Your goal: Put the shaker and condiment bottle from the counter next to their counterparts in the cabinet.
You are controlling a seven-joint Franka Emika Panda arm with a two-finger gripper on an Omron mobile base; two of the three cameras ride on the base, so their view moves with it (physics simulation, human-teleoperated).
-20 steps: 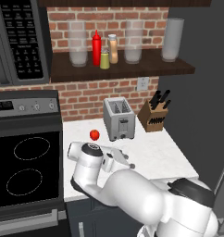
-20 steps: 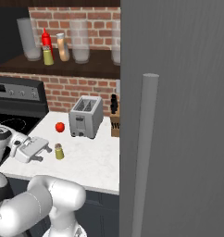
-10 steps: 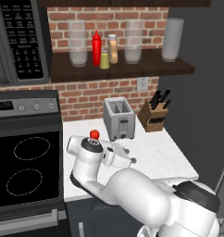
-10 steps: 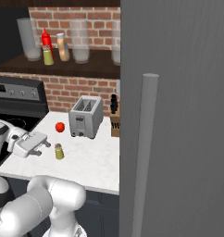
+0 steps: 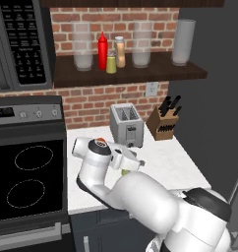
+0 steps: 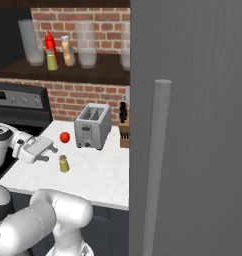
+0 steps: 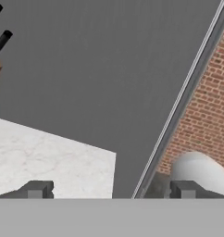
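White arm links hide most of the counter in the left base view; of the shaker only a yellow-green sliver shows past the wrist there. From the right it stands free on the marble, just beside the gripper, not touching. Fingers apart, nothing between them.

Condiment bottle stands on the cabinet shelf, close beside the red squeeze bottle and the second shaker, with clear jars to either side.

Tomato near the toaster. Knife block half cut off by the grey door in the right view.

Microwave keypad text too small to read.
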